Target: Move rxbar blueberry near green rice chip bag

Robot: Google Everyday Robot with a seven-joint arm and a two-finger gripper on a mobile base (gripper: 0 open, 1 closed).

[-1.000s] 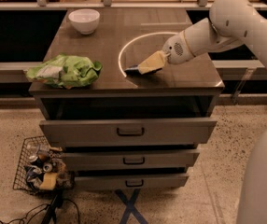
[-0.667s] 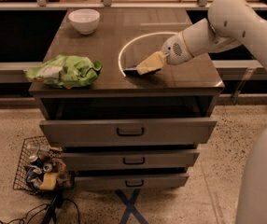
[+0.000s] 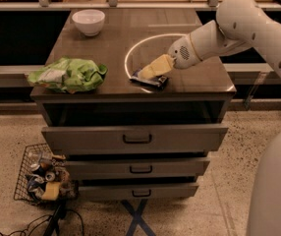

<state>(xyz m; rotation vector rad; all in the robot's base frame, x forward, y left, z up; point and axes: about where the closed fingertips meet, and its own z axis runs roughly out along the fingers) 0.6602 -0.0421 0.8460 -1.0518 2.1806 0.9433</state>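
Note:
The rxbar blueberry [image 3: 152, 80], a small flat dark-wrapped bar, lies near the front edge of the brown cabinet top [image 3: 130, 23], right of centre. My gripper [image 3: 151, 70], with yellowish tips on a white arm coming in from the right, sits right over the bar and hides part of it. The green rice chip bag [image 3: 68, 74], crumpled and bright green with a pale patch, lies at the front left corner of the top, well to the left of the bar.
A white bowl [image 3: 88, 21] stands at the back left of the top. A thin white ring [image 3: 128, 53] lies on the surface around the gripper. Drawers [image 3: 136, 138] are below the top. A wire basket of cans [image 3: 42, 180] stands on the floor at lower left.
My gripper has opened wider but stayed in place. The bag and the bowl have not moved.

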